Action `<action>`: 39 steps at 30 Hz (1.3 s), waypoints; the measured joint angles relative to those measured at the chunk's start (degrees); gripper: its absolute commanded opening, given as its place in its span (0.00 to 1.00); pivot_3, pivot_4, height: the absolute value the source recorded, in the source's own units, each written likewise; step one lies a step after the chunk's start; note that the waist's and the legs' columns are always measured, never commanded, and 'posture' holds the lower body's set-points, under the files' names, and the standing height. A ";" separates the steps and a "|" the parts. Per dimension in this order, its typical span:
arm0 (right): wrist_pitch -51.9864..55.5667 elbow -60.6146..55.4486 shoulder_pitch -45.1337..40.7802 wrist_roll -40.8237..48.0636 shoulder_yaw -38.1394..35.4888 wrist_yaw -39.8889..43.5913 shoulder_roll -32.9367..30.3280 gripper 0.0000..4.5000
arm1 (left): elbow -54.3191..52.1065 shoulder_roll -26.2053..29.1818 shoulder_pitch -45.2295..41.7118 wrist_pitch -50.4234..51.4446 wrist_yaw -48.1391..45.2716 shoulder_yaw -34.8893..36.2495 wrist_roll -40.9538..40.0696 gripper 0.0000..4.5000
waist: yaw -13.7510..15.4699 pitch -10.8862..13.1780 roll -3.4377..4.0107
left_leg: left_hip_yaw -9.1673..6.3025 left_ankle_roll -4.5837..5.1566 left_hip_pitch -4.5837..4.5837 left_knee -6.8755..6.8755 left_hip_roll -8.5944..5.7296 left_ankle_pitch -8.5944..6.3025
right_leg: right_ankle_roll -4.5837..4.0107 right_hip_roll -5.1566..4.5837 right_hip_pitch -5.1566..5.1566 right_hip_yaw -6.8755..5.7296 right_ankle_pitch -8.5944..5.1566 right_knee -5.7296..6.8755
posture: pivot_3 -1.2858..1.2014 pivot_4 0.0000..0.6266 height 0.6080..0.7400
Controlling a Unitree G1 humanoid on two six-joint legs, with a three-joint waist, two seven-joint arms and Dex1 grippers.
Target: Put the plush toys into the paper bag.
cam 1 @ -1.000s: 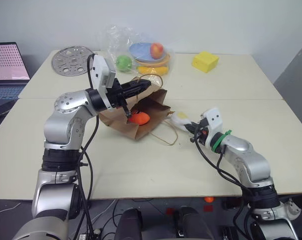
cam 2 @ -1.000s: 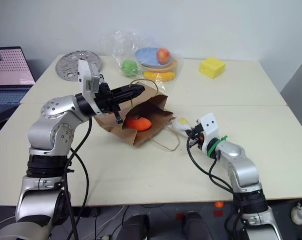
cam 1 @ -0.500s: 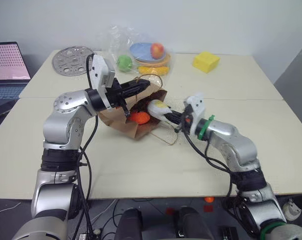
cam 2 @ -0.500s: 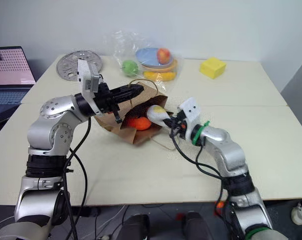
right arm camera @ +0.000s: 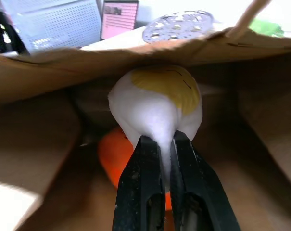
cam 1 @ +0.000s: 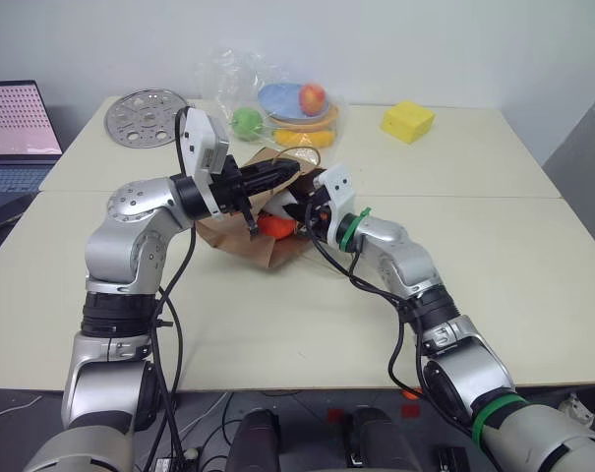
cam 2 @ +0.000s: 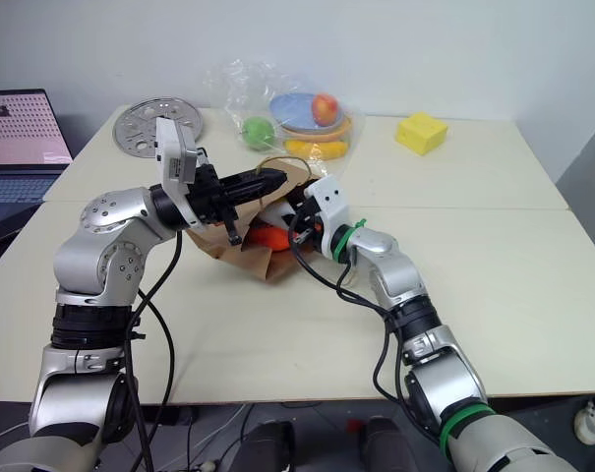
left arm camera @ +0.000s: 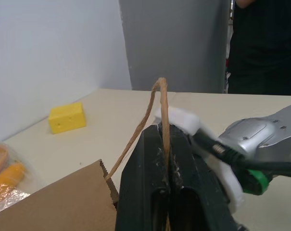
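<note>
The brown paper bag (cam 1: pixel 218 234) lies on its side mid-table, mouth toward the right. My left gripper (cam 1: pixel 287 172) is shut on its twisted handle (left arm camera: pixel 160 110), lifting the upper edge so the mouth gapes. The orange carrot plush (cam 1: pixel 274 227) rests inside the bag. My right gripper (right arm camera: pixel 167 139) is shut on the white egg plush (right arm camera: pixel 155 101) with the yellow face. It holds the egg plush just inside the bag's mouth, above the carrot. In the head view, the right gripper (cam 1: pixel 299 211) sits at the bag's opening, right under the left fingers.
A clear plastic bag (cam 1: pixel 277 98) with toy fruit and plates stands behind the paper bag. A yellow block (cam 1: pixel 407 120) lies at the back right. A perforated metal disc (cam 1: pixel 145 104) and a laptop (cam 1: pixel 17 128) sit at the back left. A person in dark clothes (left arm camera: pixel 263 43) stands beyond the table.
My right arm has swung left across the table, carrying the egg plush from the right side into the bag's mouth. The left gripper has kept still on the handle.
</note>
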 measured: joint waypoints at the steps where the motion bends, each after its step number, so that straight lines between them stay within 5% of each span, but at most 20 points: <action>1: -1.71 2.75 -0.45 -0.71 -0.37 -0.47 0.17 0.01 | -0.03 0.00 0.00 0.05 -0.02 -0.02 -0.02 0.00 | -0.02 0.00 0.00 | 0.01 0.00 0.00 0.00 0.00 0.00 | 0.00 0.00 0.00 0.01 0.00 0.00 | 0.52 0.24 1.00; 8: -6.62 11.73 -1.31 -3.69 -1.58 -2.46 0.51 0.01 | -0.50 0.00 0.00 0.30 -0.10 -0.02 -0.18 0.00 | -0.08 0.00 0.00 | -0.01 0.00 0.01 -0.02 0.02 0.00 | 0.00 0.00 -0.02 0.00 0.00 0.03 | 0.52 0.24 1.00; 11: -6.59 11.81 -1.31 -3.77 -1.73 -2.64 0.52 0.17 | -1.16 0.00 0.00 0.35 -0.11 -0.02 -0.20 0.00 | -0.08 0.00 0.01 | 0.00 0.00 0.01 -0.03 0.02 0.00 | 0.00 0.00 -0.03 0.00 0.00 0.03 | 0.52 0.24 1.00; 21: -1.57 -0.04 3.29 -3.55 -2.05 -1.98 -0.80 0.97 | -1.50 -0.09 0.03 0.40 -0.05 -0.12 -0.22 0.00 | -0.04 0.01 0.01 | -0.01 -0.01 0.00 -0.03 0.02 0.00 | 0.00 0.00 -0.03 -0.01 0.00 0.04 | 0.52 0.24 1.00; 32: 21.72 -43.19 22.54 4.50 2.75 4.36 -11.28 0.99 | -1.56 -0.14 0.26 0.32 -0.05 -0.42 -0.21 0.00 | 0.00 0.00 0.01 | -0.04 -0.02 0.02 -0.01 0.02 -0.01 | 0.01 0.01 0.00 0.02 -0.02 0.03 | 0.52 0.24 1.00; 39: 20.12 -39.90 25.77 -0.07 8.92 2.83 -12.65 0.99 | -1.54 -0.56 0.26 0.21 0.00 -0.48 -0.20 0.00 | 0.02 0.00 0.00 | -0.03 -0.02 0.02 0.05 -0.02 0.00 | -0.08 0.01 0.03 0.06 -0.08 0.00 | 0.52 0.24 1.00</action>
